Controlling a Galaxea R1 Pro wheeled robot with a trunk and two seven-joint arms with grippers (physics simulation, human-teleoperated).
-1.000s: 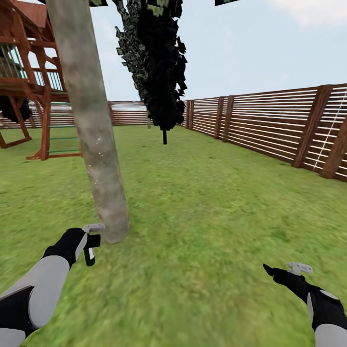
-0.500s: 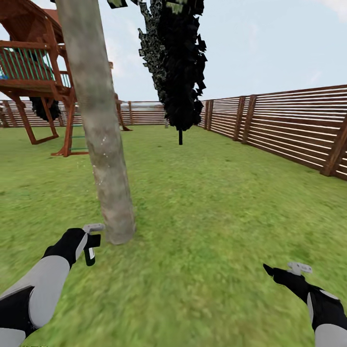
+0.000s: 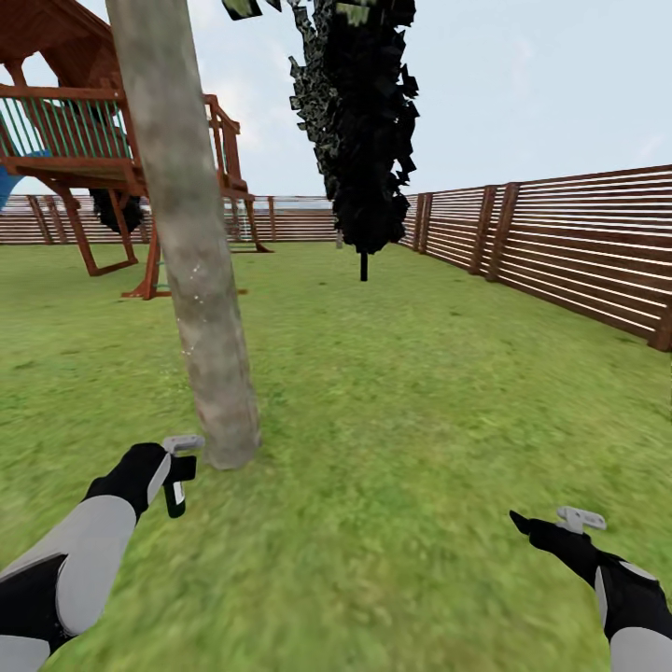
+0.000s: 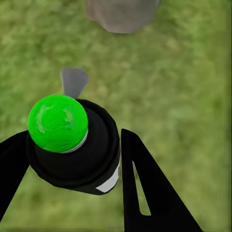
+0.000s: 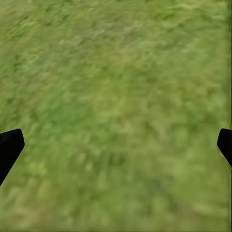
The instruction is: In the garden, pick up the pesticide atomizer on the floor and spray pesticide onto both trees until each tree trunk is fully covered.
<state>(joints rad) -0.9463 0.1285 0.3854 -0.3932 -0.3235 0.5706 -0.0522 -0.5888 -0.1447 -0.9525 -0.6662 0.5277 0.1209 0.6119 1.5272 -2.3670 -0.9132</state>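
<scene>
My left claw [image 3: 175, 471] is clamped on the pesticide atomizer [image 3: 177, 483] just beside the tree trunk [image 3: 191, 271]; my right claw [image 5: 116, 142] gapes over lawn [image 3: 420, 392].

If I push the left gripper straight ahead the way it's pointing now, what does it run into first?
Most likely the base of the tree trunk. The left gripper, shut on the pesticide atomizer, points at it over a short strip of lawn with nothing between. Depth is hard to judge, so approach slowly.

No legible text anywhere.
</scene>
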